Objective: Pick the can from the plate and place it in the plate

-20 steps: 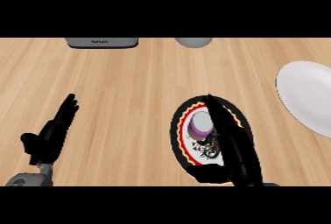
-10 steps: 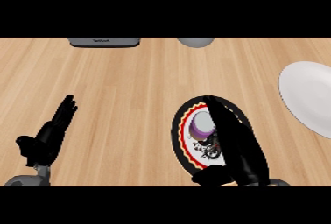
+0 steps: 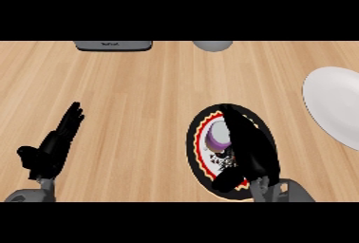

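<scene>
A can (image 3: 219,138) with a purple-and-white top stands on a black plate with a red and yellow rim (image 3: 196,128) at the lower centre. My right hand (image 3: 250,147) lies over the plate's right side, fingers stretched out along the can, thumb low beside it. Much of the can and plate is hidden under that hand. A plain white plate (image 3: 335,105) lies at the right edge. My left hand (image 3: 54,144) rests open at the lower left, fingers up, away from both plates.
A dark grey appliance (image 3: 113,45) sits at the counter's far edge, upper left. A grey rounded object (image 3: 212,45) shows at the top centre. Bare wooden counter (image 3: 140,95) lies between the plates and these.
The view has drifted slightly, so the plates sit a touch further right. My right hand has settled a little lower over the can. The left hand has barely moved.
</scene>
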Motion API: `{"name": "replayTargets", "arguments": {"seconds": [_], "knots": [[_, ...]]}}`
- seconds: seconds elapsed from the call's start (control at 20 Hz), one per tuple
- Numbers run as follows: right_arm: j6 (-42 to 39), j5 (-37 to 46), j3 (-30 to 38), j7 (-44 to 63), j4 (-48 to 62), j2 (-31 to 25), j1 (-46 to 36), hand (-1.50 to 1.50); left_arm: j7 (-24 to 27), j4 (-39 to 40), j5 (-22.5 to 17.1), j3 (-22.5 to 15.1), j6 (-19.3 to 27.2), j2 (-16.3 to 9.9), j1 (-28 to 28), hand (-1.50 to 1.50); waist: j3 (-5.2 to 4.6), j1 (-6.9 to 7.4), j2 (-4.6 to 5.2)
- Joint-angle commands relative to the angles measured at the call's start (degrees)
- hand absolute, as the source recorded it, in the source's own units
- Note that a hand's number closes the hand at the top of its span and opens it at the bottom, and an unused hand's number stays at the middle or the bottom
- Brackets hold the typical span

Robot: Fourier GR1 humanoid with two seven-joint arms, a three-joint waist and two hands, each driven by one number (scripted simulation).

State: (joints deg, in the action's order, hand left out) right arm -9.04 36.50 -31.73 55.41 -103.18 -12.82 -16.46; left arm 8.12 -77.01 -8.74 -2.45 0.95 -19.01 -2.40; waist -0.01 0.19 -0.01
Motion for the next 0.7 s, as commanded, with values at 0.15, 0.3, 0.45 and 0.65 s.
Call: {"name": "replayTargets", "arguments": {"seconds": [0.15,0.3,0.45,0.65], "knots": [[-2.66,2.48,4.78,-4.34,8.98,5.00,-2.62,-1.50,0.52,-1.96,3.61,-0.30,1.30,4.13,1.64,0.00,0.02,0.08,0.01],[-0.57,6.67,2.16,-6.64,11.06,4.61,1.09,-1.50,0.32,5.63,2.53,2.67,-2.09,2.46,-5.26,0.00,0.00,-0.26,0.07],[-3.07,6.77,6.23,-7.75,15.08,5.22,-1.84,-1.50,0.94,-2.18,2.82,2.30,-3.06,2.43,2.58,0.00,0.02,0.14,-0.01],[-1.39,10.20,6.62,-6.76,21.55,10.92,-6.37,-1.50,-0.88,-2.06,4.56,2.10,-1.03,4.74,0.87,0.00,0.02,0.25,0.03]]}}
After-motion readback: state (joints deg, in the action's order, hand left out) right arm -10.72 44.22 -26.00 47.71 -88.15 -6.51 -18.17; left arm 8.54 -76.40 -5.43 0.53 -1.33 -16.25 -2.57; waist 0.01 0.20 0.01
